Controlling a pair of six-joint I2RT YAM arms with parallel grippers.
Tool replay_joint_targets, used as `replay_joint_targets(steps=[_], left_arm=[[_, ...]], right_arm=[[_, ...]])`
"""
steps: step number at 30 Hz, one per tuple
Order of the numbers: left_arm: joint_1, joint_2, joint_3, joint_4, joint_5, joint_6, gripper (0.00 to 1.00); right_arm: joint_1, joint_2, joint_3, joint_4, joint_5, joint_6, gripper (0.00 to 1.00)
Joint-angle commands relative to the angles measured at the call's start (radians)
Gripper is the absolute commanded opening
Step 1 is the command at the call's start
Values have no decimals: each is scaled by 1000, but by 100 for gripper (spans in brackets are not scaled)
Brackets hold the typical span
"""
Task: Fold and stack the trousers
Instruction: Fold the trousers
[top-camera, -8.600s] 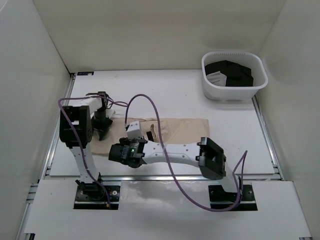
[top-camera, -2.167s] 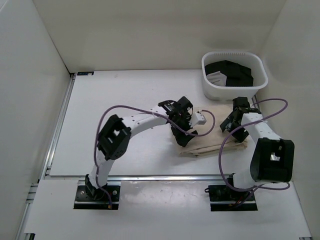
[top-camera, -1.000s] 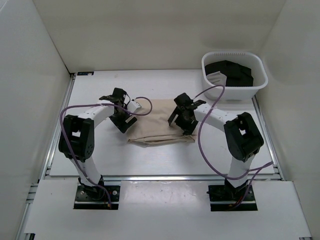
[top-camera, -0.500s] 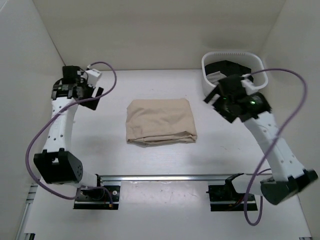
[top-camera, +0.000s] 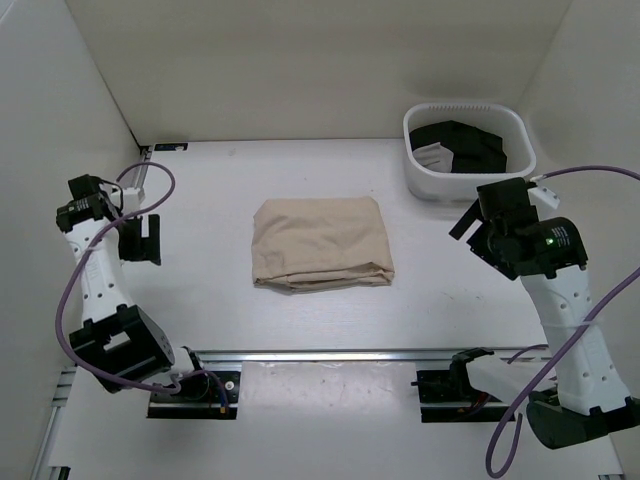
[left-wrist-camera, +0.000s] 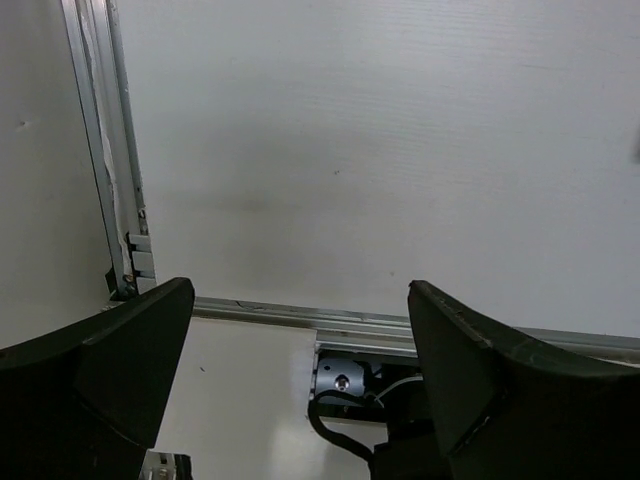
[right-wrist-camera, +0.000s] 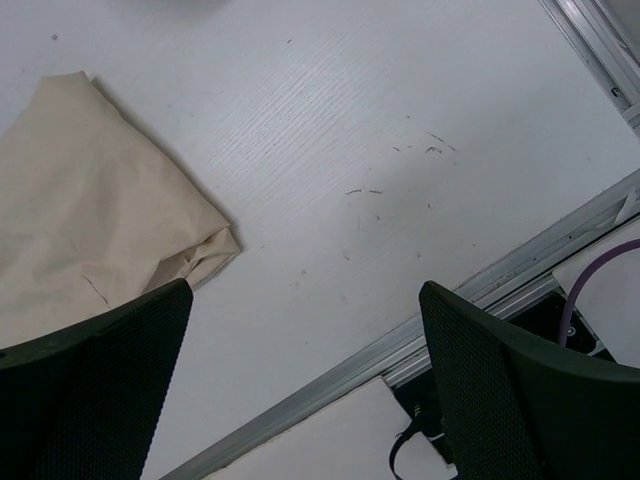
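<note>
The beige trousers (top-camera: 321, 242) lie folded into a compact rectangle in the middle of the table. One corner of them shows at the left in the right wrist view (right-wrist-camera: 90, 210). My left gripper (top-camera: 140, 240) is open and empty, raised at the far left, well away from the trousers. In its own view the left gripper (left-wrist-camera: 300, 370) shows bare table, the front rail and part of an arm's base between its jaws. My right gripper (top-camera: 468, 222) is open and empty, raised to the right of the trousers, and the right gripper (right-wrist-camera: 305, 370) has nothing between its jaws.
A white basket (top-camera: 420, 178) at the back right holds black clothing (top-camera: 470, 145) with a white patch. An aluminium rail (top-camera: 330, 353) runs along the table's front edge and another (left-wrist-camera: 100, 150) along the left side. White walls enclose the table.
Both arms have pulled away from the folded trousers and outward: the left arm rose and moved to the left, the right arm rose and moved to the right. The trousers have not moved.
</note>
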Motion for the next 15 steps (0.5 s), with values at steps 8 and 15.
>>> replay_joint_targets(steps=[8,15], left_arm=[[22,-103,17,-61,38,25,100],[22,-103,26,-72,47,25,100]], right_arm=[[-1,-31,-11,-124,4,-34,99],[-1,-76,-42,-124,17,-34,99]])
